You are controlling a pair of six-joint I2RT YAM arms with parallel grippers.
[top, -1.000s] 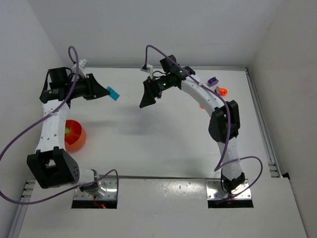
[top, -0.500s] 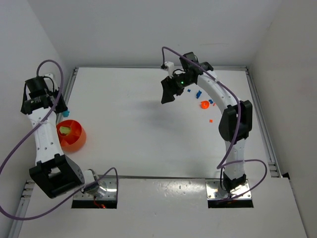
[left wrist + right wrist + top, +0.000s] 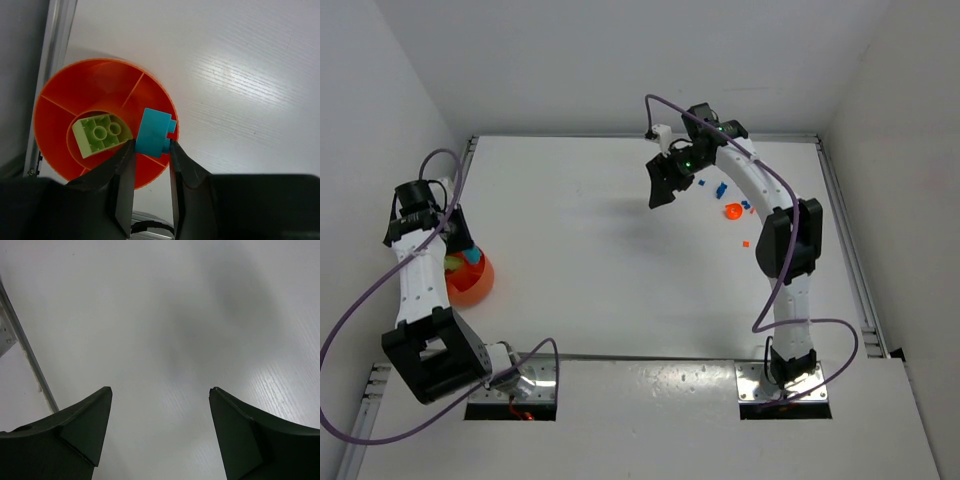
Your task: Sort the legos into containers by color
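Cyan brick [image 3: 155, 132] sits pinched between the two fingers of the left gripper [image 3: 151, 146], over the rim of the orange bowl [image 3: 52, 117]; a light-green brick [image 3: 101, 134] lies in the bowl's central well; the right gripper [image 3: 160, 390] gapes wide, holding nothing, above the white table [image 3: 150, 305]; blue bits [image 3: 721, 188] and a small orange piece [image 3: 733, 211] lie scattered beside the right arm.

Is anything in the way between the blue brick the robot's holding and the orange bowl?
Nothing visible is. The left gripper pinches the cyan brick in its jaws, right over the edge of the orange bowl. A green brick lies in the middle cup, but the outer compartment below the cyan one looks bare.
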